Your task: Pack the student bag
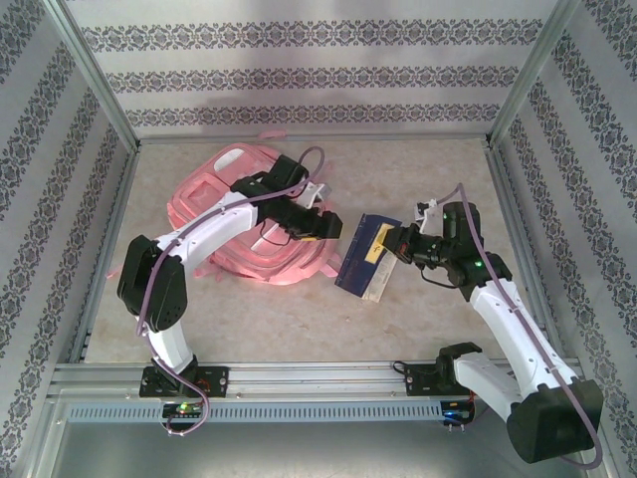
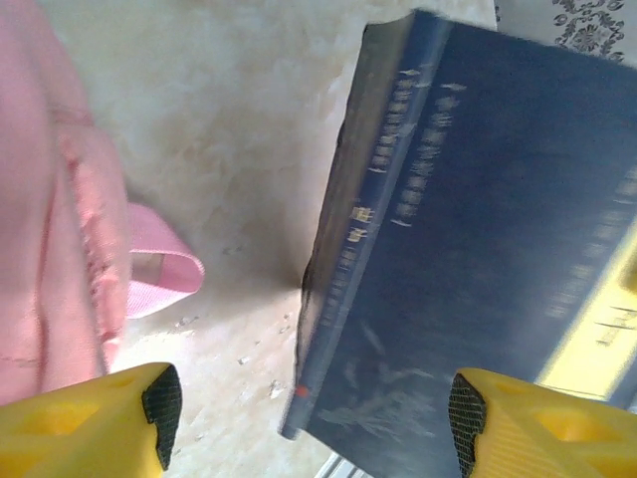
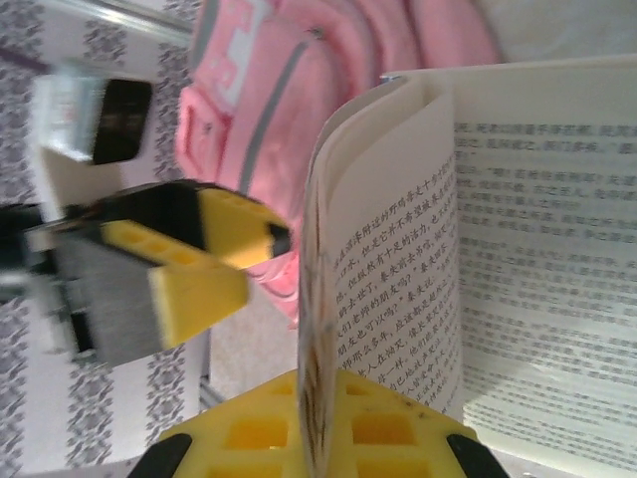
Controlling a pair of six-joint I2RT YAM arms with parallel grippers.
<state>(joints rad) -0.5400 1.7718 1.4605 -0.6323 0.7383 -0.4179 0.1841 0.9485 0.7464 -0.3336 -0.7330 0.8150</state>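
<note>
So, the student bag (image 1: pixel 204 184) is lying on the far-left part of the table (image 1: pixel 418 329), with the left arm reaching across it. It's soft, puffy pink fabric with white trim stripes outlining rounded-rectangle front pockets, and the cloth bunches and creases along the seams. In the left wrist view a woven pink strap loop (image 2: pixel 164 271) pokes out from its edge onto the tabletop, and you can see the webbing weave. The table is a pale, mottled, marble-looking surface with a few little flecks on it.

Just right of the bag there's a book (image 1: pixel 363 257) with a dark blue, slightly glossy cover, a yellow patch on the front and rows of pale print down the spine. It looks tipped at an angle, spine edge down toward the table.

The right claw (image 1: pixel 398 244) is pinched fully closed on the book's right edge. In the right wrist view its blocky yellow fingers (image 3: pixel 398 433), with square cut-outs, clamp a thin sheaf of pages. The cream pages beside them curl open, full of dense printed text.

The left claw (image 1: pixel 323 227) hovers between bag and book with its jaws spread wide and nothing in them. Its yellow fingers (image 2: pixel 109 423) have dark ribbed pads on the inner faces. The walls around are patterned wallpaper in a silver metal frame.
</note>
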